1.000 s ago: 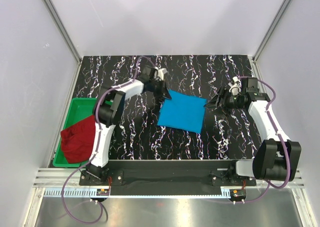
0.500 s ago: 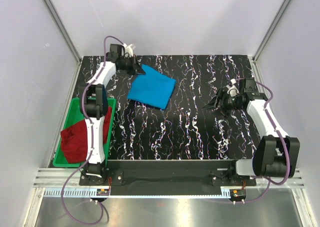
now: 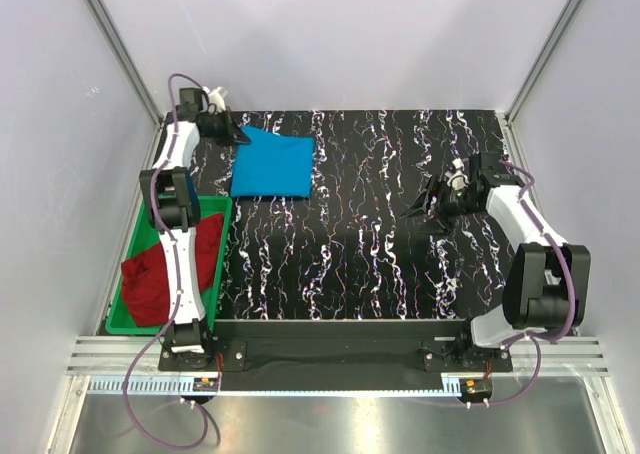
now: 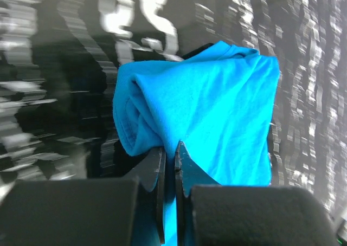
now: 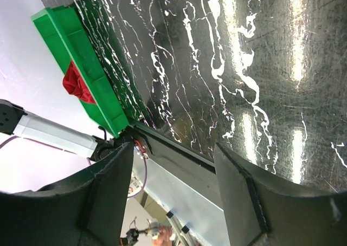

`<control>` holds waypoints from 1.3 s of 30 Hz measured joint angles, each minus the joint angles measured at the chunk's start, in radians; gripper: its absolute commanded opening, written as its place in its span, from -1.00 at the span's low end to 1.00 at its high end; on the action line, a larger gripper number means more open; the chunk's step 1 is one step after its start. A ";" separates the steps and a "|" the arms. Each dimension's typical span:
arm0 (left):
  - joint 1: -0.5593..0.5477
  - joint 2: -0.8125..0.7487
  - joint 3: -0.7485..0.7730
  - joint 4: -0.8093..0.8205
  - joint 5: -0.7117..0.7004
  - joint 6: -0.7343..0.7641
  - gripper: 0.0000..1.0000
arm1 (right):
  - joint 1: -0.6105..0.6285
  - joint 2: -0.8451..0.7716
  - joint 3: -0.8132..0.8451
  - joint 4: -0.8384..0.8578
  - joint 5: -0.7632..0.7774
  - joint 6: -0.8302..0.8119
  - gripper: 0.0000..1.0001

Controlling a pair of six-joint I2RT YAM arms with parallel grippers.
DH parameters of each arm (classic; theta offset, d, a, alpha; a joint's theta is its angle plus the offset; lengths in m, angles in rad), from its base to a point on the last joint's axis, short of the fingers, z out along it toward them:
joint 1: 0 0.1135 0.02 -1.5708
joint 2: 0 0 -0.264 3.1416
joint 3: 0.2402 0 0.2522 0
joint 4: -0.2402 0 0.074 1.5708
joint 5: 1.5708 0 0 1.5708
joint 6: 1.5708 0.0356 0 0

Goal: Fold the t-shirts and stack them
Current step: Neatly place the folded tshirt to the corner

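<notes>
Top external view: black marbled table [image 3: 380, 264], with both arms reaching over it.
Writing: a ruled strip [image 3: 300, 384] along the near rail carries marks too small to read.
Left gripper [image 3: 238, 136]: at the table's far left corner, fingers pressed almost together on a fold of the blue shirt [image 3: 273, 162].
Blue shirt, place: folded to a rough square and lying flat on the table. It spreads from the left gripper's tips toward the right and the near side, and its far left corner is in the pinch.
Blue shirt, left wrist view: the cloth bunches into a soft roll just ahead of the tips, and the rest fans out beyond them.
Right gripper [image 3: 425, 202]: fingers spread wide apart over bare table on the right half.
Right gripper to shirts: well apart from both, with the blue shirt far off to its left.
Red shirt [image 3: 160, 274]: crumpled in the bin [image 3: 155, 209], spilling over its near left rim, well apart from both grippers.
Bin: green, at the table's left edge, on the near side of the left gripper.
</notes>
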 measured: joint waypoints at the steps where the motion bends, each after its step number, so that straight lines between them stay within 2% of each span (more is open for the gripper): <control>1: 0.014 0.000 0.008 -0.003 -0.013 0.008 -1.00 | 0.002 0.011 0.003 0.000 0.001 0.000 0.37; 9: 0.132 0.000 0.021 -0.011 -0.142 0.097 -1.00 | 0.021 0.095 0.030 -0.008 0.005 0.008 0.38; 14: 0.172 0.002 0.082 -0.012 -0.205 0.162 -1.00 | 0.038 0.134 0.051 -0.010 0.006 0.020 0.38; 22: 0.200 0.006 0.111 0.069 -0.252 0.234 -1.00 | 0.087 0.196 0.073 -0.027 0.006 0.030 0.38; 39: 0.243 0.058 0.145 0.215 -0.321 0.317 -1.00 | 0.156 0.391 0.263 -0.064 0.026 0.034 0.37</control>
